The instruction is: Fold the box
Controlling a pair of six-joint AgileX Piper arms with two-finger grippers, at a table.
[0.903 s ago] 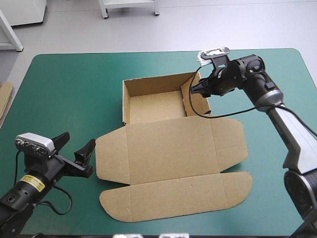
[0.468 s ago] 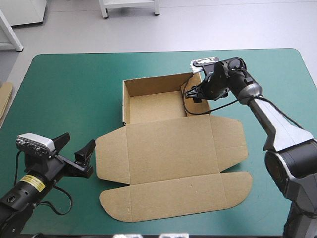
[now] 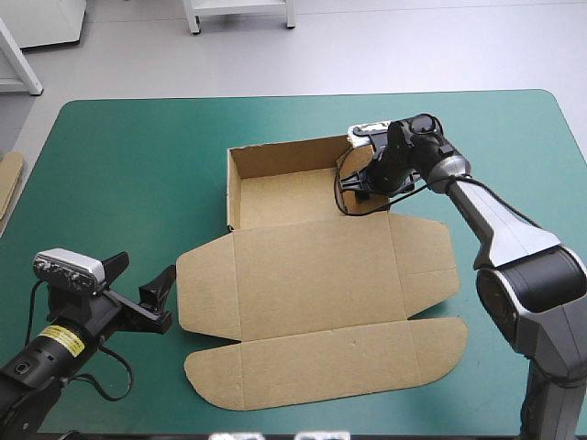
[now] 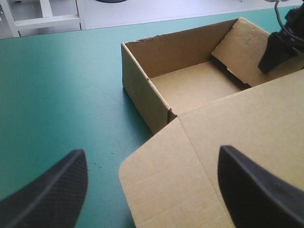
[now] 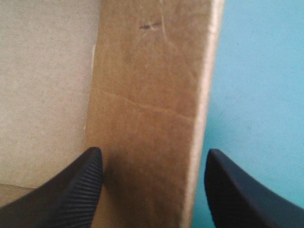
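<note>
The brown box [image 3: 312,275] lies mid-table as an open tray [image 3: 284,197] with its wide lid flat toward the near edge. My right gripper [image 3: 356,181] is open at the tray's right wall [image 3: 351,163], which leans inward. In the right wrist view that wall [image 5: 147,95] stands between the fingers of the right gripper [image 5: 152,190], apart from both, with the tray floor [image 5: 42,85] on one side. My left gripper [image 3: 139,282] is open near the table's front left, beside the lid's left flap. Ahead of the left gripper [image 4: 152,190] are the lid [image 4: 228,142] and the tray [image 4: 190,85].
An edge of more brown board [image 3: 9,183] shows at the table's left edge. Teal-green cover [image 3: 138,165] lies bare to the left of the tray and on the far right [image 3: 514,183]. The right gripper [image 4: 278,47] shows at the tray's right wall in the left wrist view.
My right gripper has moved left and down onto the tray's right wall, now straddling it. The left gripper has shifted slightly toward the near edge.
</note>
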